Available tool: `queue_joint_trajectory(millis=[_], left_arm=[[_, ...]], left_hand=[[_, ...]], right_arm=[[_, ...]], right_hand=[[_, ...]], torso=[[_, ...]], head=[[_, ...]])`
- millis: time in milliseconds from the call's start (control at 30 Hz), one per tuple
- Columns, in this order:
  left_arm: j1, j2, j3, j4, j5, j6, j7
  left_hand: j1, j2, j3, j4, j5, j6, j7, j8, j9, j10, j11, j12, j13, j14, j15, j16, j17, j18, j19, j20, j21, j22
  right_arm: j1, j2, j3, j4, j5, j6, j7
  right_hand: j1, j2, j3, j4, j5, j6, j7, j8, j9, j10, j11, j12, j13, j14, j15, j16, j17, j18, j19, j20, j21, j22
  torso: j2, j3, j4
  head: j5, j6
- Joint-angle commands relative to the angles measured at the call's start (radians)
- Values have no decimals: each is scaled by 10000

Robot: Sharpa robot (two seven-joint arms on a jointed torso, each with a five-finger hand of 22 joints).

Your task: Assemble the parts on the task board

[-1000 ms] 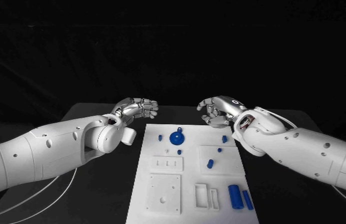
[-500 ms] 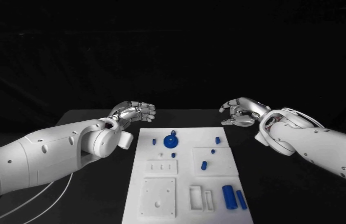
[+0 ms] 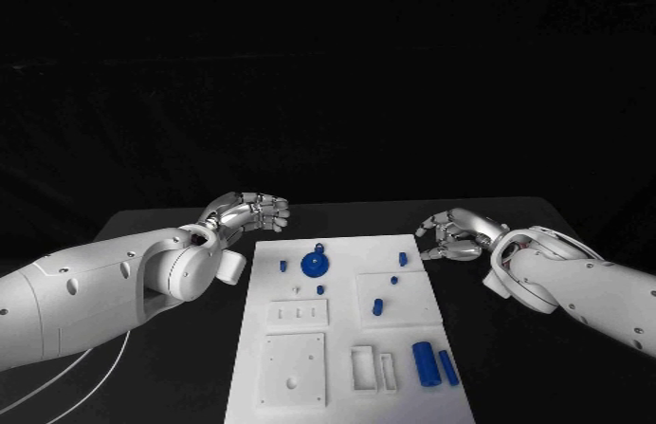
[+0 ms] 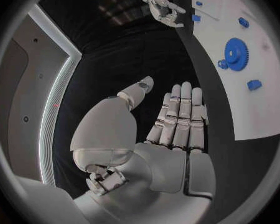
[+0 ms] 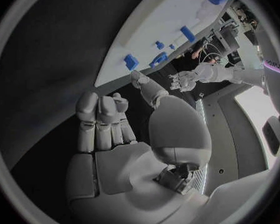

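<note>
The left hand (image 3: 250,212) hangs over the black table (image 3: 164,223) just off the far left corner of the board (image 3: 345,367). Its fingers (image 4: 176,119) lie straight and side by side, thumb set a little apart, and it holds nothing. The right hand (image 3: 454,234) sits on the other side, just beside the board's far right corner, palm turned toward the board; its fingers (image 5: 101,119) are also lined up close together with the thumb standing off, and nothing is in it. Both white arms reach in low from the sides, forearms angled toward the board's far end. I can read no writing or labels on the hands, the arms or the board.

The board lies lengthwise between the two hands. At its far end a blue gear (image 3: 316,265) lies flat, with a small blue piece (image 3: 284,266) beside it on the left and another small piece (image 3: 320,290) just nearer. A small blue piece (image 3: 405,256) stands near the far right edge, close to the right hand. Toward the middle a short peg (image 3: 377,305) lies on a raised white square. At the near right, a thick blue cylinder (image 3: 426,363) and a thinner one (image 3: 448,367) lie side by side.
</note>
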Motion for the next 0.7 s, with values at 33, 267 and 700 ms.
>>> queue_joint_trajectory(millis=[33, 267, 700], left_arm=[[-9, 0, 7, 56, -42, 179, 185], [-31, 8, 7, 72, -42, 198, 190], [-42, 7, 7, 68, -43, 215, 173]], left_hand=[[-34, 19, -21, -34, 19, 71, 59, 29, 4, 44, 7, 18, -6, 56, 7, 8, 16, 189, 8, -41, 26, 195], [-35, 20, -22, -39, 20, 70, 59, 27, 2, 34, 13, 10, -10, 50, 9, 3, 17, 187, 5, -40, 24, 194], [-37, 25, -23, -43, 19, 67, 61, 24, -1, 28, 17, 4, -15, 43, 11, -3, 18, 183, 1, -39, 21, 192]], right_arm=[[-90, 115, 4, -61, 127, 270, 257], [-176, 301, 4, -145, 109, 287, 259], [-380, 588, -2, -380, -102, 379, 193]], right_hand=[[146, 10, -108, 1, 41, 459, 381, -46, -18, -351, 252, 0, -3, -60, 1, -51, 14, 1011, -95, 6, -49, 163], [198, 83, -219, 4, 33, 489, 377, -48, -34, -352, 249, 5, 0, -66, -2, -51, 21, 1011, -110, 16, -52, 163], [225, 441, -234, 36, -544, 758, 312, 15, -77, -342, 188, 2, -6, -67, -57, -55, 34, 1011, -118, 51, -71, 150]], torso=[[12, 34, -12], [6, 1, 4], [6, -42, 9]], head=[[12, -42], [17, -111], [22, -212]])
